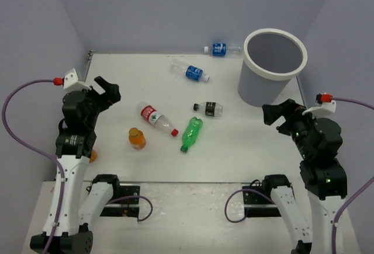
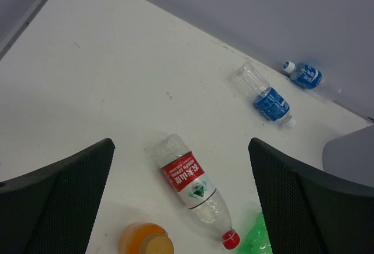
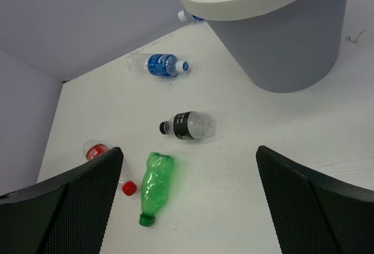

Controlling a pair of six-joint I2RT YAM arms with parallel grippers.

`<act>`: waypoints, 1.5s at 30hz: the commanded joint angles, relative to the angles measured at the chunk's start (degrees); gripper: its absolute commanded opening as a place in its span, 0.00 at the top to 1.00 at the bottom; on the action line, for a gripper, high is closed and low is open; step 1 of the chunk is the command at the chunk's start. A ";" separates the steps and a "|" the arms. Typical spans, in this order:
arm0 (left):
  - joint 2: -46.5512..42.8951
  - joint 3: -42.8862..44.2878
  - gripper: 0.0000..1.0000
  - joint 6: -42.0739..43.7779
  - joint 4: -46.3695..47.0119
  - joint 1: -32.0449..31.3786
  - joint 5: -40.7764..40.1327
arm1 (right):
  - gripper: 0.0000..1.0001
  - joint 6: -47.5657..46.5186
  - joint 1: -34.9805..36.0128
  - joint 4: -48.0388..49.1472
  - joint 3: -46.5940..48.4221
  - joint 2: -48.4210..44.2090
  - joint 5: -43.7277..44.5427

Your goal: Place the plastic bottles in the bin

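Seven plastic bottles (image 1: pixel 191 132) loose on table (image 1: pixel 245 155), bin (image 1: pixel 257 90) unfilled; my left gripper (image 1: pixel 108 92) and right gripper (image 1: pixel 273 114) both gape empty, seemingly poised for a first pick.

Even, bright, diffuse overhead lighting; shadows soft and faint. No glare. All views sharp; wrist views slightly wide-angle distorted.

Red-labelled bottle (image 3: pixel 96 150) mostly hidden from right wrist, orange bottle (image 2: pixel 146 241) cropped below
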 commanded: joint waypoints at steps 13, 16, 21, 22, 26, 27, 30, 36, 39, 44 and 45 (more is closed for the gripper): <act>1.57 -8.51 0.00 -3.50 4.97 -0.28 7.85 | 0.01 1.99 10.99 11.11 -7.37 9.73 -16.63; 3.29 -8.43 0.00 -3.06 5.24 -0.28 10.15 | 0.01 2.33 26.27 12.66 -5.86 14.79 -4.98; 4.72 -9.70 0.00 -3.28 5.24 -0.51 10.96 | 0.01 6.08 33.22 13.26 -4.11 29.75 8.44; 4.69 -9.95 0.00 -3.41 5.24 -0.57 10.63 | 0.01 6.83 33.81 14.28 -4.21 31.42 8.99; 4.38 -10.65 0.00 -3.48 5.24 -0.80 8.49 | 0.01 10.17 39.01 16.52 -2.38 42.37 15.05; 4.44 -10.75 0.00 -3.38 5.24 -0.80 8.38 | 0.01 11.14 40.35 16.90 -1.52 44.95 16.29; 4.73 -10.80 0.00 -3.11 5.24 -0.80 8.70 | 0.01 14.25 43.65 17.64 1.38 51.55 20.49; 5.91 -11.16 0.00 -2.89 5.20 -0.80 8.90 | 0.01 21.79 45.69 18.66 7.09 66.40 22.54; 6.23 -11.43 0.00 -2.98 5.34 -0.88 8.63 | 0.01 23.02 45.69 22.13 7.00 70.09 20.75; 6.22 -11.59 0.00 -2.89 5.32 -0.80 7.81 | 0.07 25.61 45.69 23.09 7.13 74.89 20.51; 6.22 -11.59 0.00 -2.97 5.33 -0.80 7.64 | 0.12 25.71 45.69 23.88 6.62 75.08 20.35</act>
